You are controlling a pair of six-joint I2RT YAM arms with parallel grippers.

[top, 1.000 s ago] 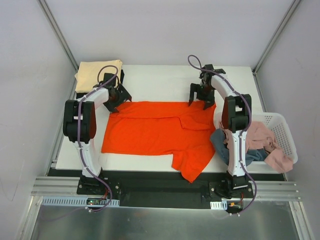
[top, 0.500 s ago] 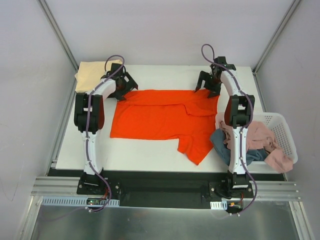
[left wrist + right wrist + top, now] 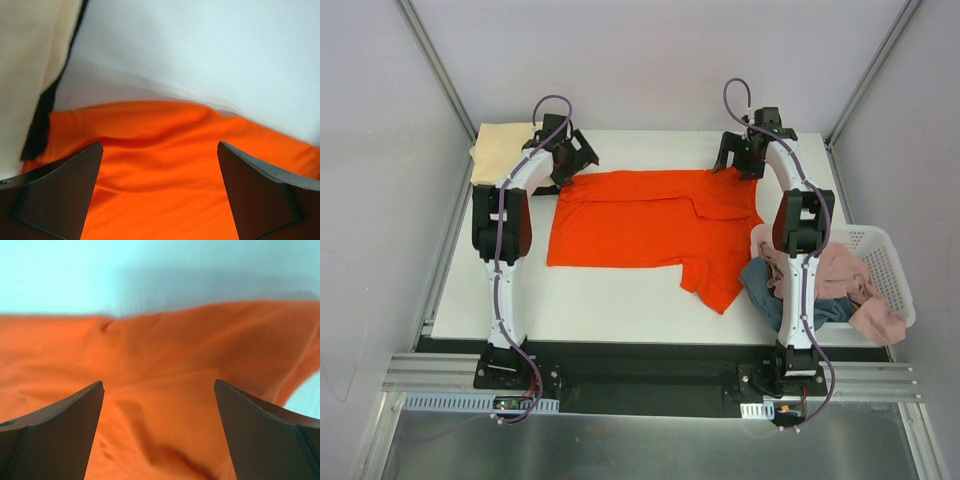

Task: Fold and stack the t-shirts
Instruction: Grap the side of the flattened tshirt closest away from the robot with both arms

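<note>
From above, the fingertips of the left gripper [image 3: 572,168] and right gripper [image 3: 735,168] are too small to show whether they touch the orange shirt [image 3: 650,220]. The right arm [image 3: 802,300] hides part of the blue shirt [image 3: 758,285], and both wrist views cut the orange shirt off at their edges.

Orange-red t-shirt [image 3: 650,220] lies spread mid-table, cream t-shirt [image 3: 498,148] folded far-left, pink t-shirt [image 3: 840,270] and blue t-shirt [image 3: 765,292] heaped right.

left end effector [image 3: 159,150] spread wide over the orange-red t-shirt [image 3: 150,195]; cream t-shirt [image 3: 25,60] at left, white table [image 3: 210,50] beyond.
</note>
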